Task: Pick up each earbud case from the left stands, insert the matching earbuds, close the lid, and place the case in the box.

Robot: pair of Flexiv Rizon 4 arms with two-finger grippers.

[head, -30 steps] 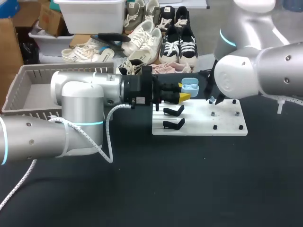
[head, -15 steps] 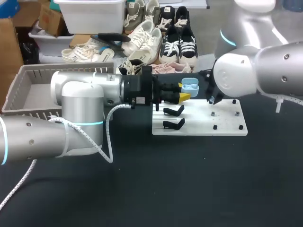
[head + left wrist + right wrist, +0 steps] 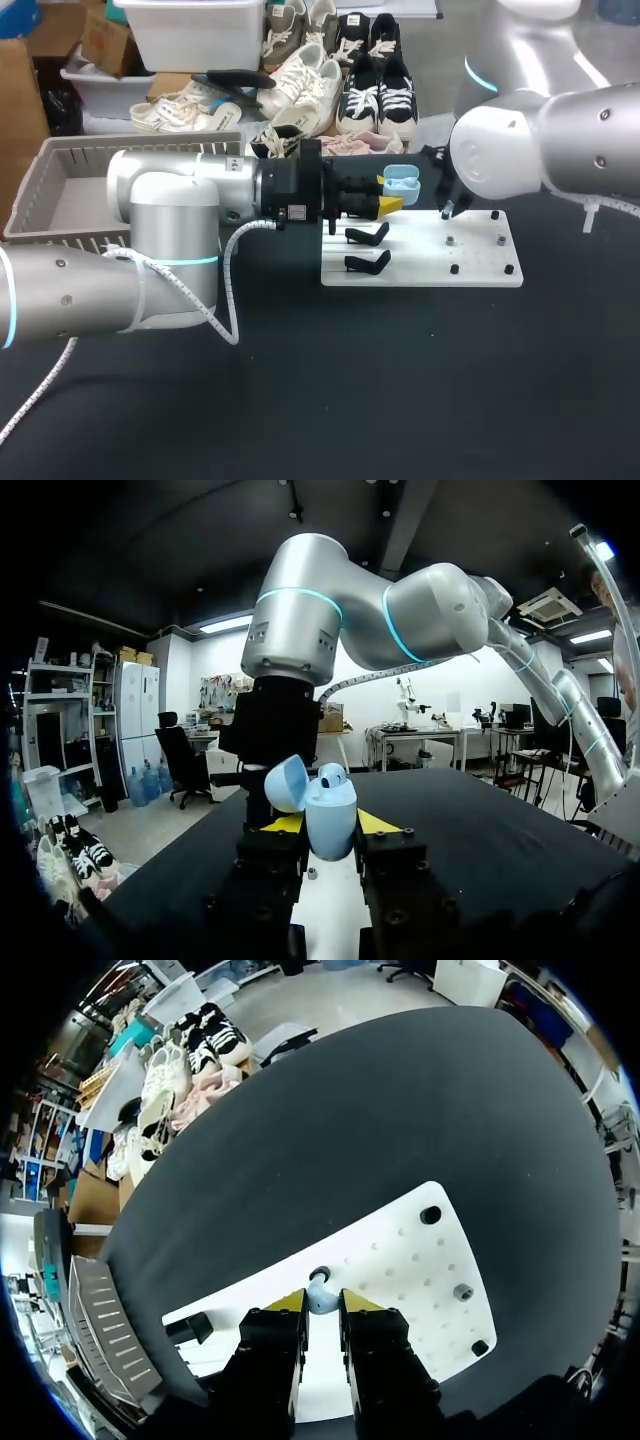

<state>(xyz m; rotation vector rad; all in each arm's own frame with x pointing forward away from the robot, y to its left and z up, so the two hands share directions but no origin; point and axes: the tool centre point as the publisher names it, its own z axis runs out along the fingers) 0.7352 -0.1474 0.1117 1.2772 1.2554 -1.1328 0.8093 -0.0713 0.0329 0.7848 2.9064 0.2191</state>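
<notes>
Head view, centre-top: my left tool (image 3: pixel 390 193) pinches the earbud case (image 3: pixel 403 183), upright, lid (image 3: pixel 283 783) open; the right wrist view shows my right tool (image 3: pixel 321 1302) pinching an earbud (image 3: pixel 319 1292) over the white board (image 3: pixel 420 1260).

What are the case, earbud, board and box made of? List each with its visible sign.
Case: smooth light-blue plastic, soft sheen on its rounded shell.
Earbud: likely the same plastic, matching colour.
Board: rigid white sheet, probably plastic, matte, drilled holes.
Box: grey plastic, moulded slotted walls.
</notes>
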